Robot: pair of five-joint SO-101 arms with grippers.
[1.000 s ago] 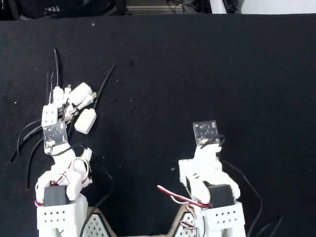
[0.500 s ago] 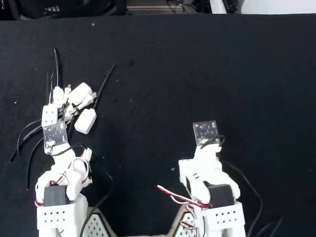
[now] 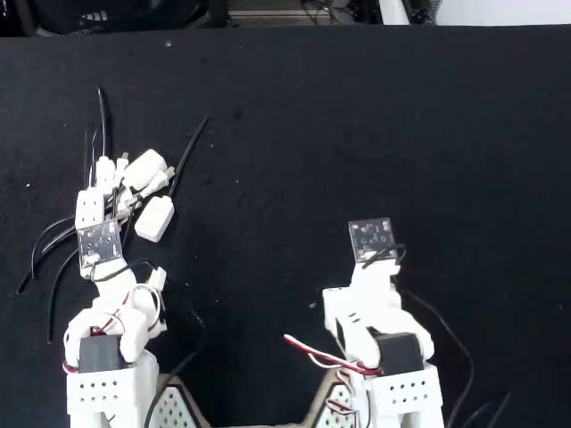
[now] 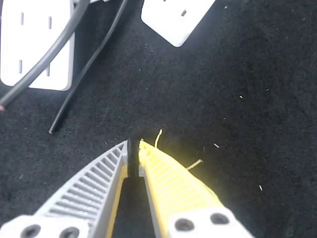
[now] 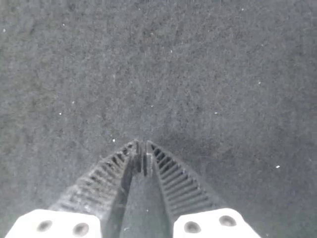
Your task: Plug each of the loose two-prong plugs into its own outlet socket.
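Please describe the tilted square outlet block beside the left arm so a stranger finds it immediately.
On the black table, find the tangle of white parts and black cords ahead of the left arm. The outlet block is the rounded square at its near right corner, with no cord across it.

Even light, faint soft shadows

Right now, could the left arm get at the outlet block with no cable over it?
Probably yes. The left end effector, shut, points at bare table just short of that outlet block; the loose black cable lies off to one side.
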